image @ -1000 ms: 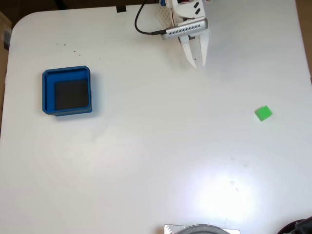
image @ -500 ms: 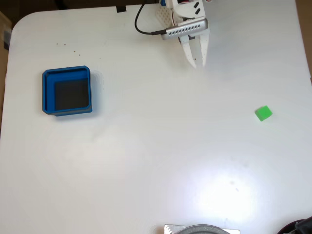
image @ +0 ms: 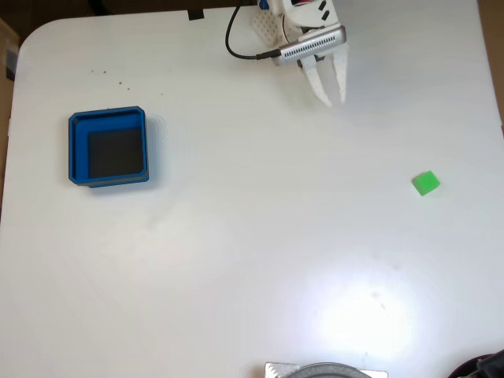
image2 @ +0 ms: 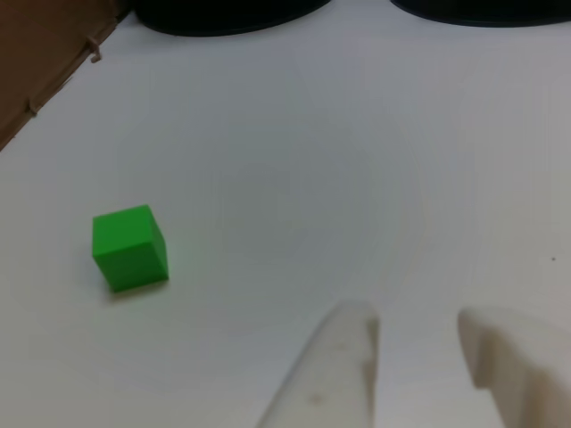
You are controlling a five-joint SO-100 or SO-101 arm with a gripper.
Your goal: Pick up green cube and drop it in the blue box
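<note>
The green cube (image: 426,183) lies on the white table at the right in the fixed view, alone and untouched. The blue box (image: 76,150), with a dark floor and nothing in it, sits far off at the left. My white gripper (image: 334,100) hangs near the table's top edge, up and to the left of the cube, its jaws a little apart and holding nothing. In the other view the cube (image2: 130,247) rests at the left, and the gripper (image2: 417,314) comes in from the bottom edge, well right of it.
A black cable (image: 234,44) loops beside the arm's base. A grey round object (image: 327,370) and a black one (image: 482,365) sit at the bottom edge. In the other view, a brown board (image2: 40,62) borders the table's left and dark shapes (image2: 223,13) its far edge.
The gripper has swung a short way to the right in the fixed view. Cube and box have not moved.
</note>
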